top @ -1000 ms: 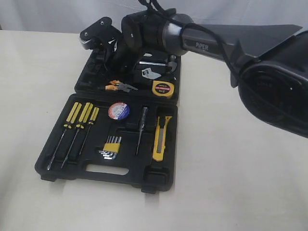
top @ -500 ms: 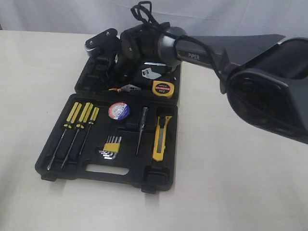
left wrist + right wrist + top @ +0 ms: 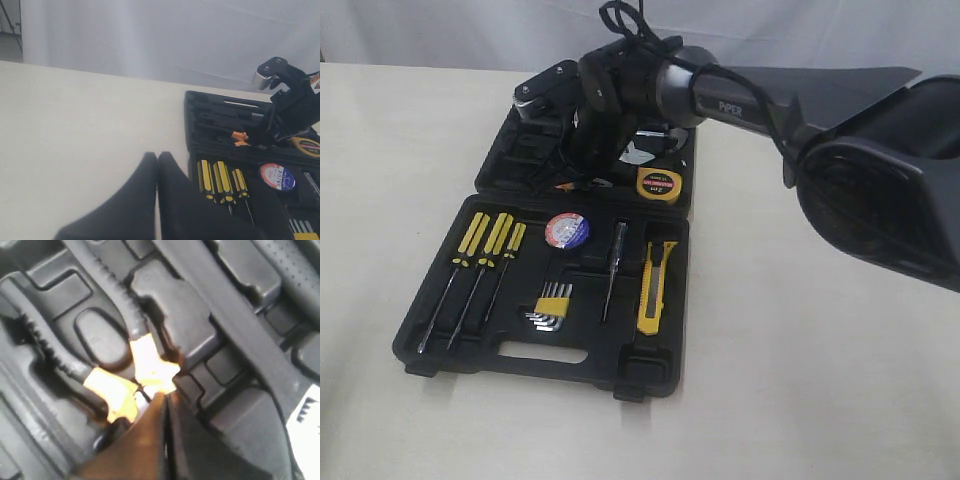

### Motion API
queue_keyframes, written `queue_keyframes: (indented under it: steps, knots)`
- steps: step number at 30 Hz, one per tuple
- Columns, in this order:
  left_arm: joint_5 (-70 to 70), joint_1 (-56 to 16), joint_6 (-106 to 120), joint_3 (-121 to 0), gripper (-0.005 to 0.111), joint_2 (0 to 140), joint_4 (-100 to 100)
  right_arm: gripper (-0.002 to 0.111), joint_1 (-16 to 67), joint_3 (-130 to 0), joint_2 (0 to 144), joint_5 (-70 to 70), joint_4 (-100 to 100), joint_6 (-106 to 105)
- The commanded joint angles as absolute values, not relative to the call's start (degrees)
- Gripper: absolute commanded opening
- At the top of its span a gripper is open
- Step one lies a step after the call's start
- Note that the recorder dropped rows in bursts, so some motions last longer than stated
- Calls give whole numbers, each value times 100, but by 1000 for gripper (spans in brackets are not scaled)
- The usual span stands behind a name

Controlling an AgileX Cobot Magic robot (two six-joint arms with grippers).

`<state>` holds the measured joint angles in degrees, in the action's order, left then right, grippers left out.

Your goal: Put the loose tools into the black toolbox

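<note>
Table (image 3: pixel 820 400) is pale beige, plain white curtain (image 3: pixel 420 30) behind; black toolbox (image 3: pixel 450 355) lies open on it. Right gripper (image 3: pixel 165 397) is closed, tips at pliers (image 3: pixel 107 387); left gripper (image 3: pixel 157 156) closed too

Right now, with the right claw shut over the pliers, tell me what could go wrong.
1. The shut right claw sits at the orange collar of the pliers; pushing there may tip the handles out of their moulded slot.
2. The arm hangs low over the black toolbox, close to the tape measure; a sideways pull-out might knock it.
</note>
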<state>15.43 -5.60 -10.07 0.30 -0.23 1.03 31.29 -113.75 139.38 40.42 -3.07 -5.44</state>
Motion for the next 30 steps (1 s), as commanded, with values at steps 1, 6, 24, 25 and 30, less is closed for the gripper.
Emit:
queue_keyframes:
  steps: [1,6,24,25,30]
  knots:
    - [1542,-593,-1005,0,0,0,101,0,3105,-11396,13627,4111,-246,-529]
    - [1542,-593,-1005,0,0,0,101,0,3147,-11396,13119,4739,-169,-940]
    - [1542,-593,-1005,0,0,0,131,0,5181,-11385,11814,6752,-1620,-157]
    - [1542,-593,-1005,0,0,0,131,0,5405,-11385,11825,6779,-1620,0]
    - [1542,-593,-1005,0,0,0,131,0,6053,-11266,11890,6996,-2072,522]
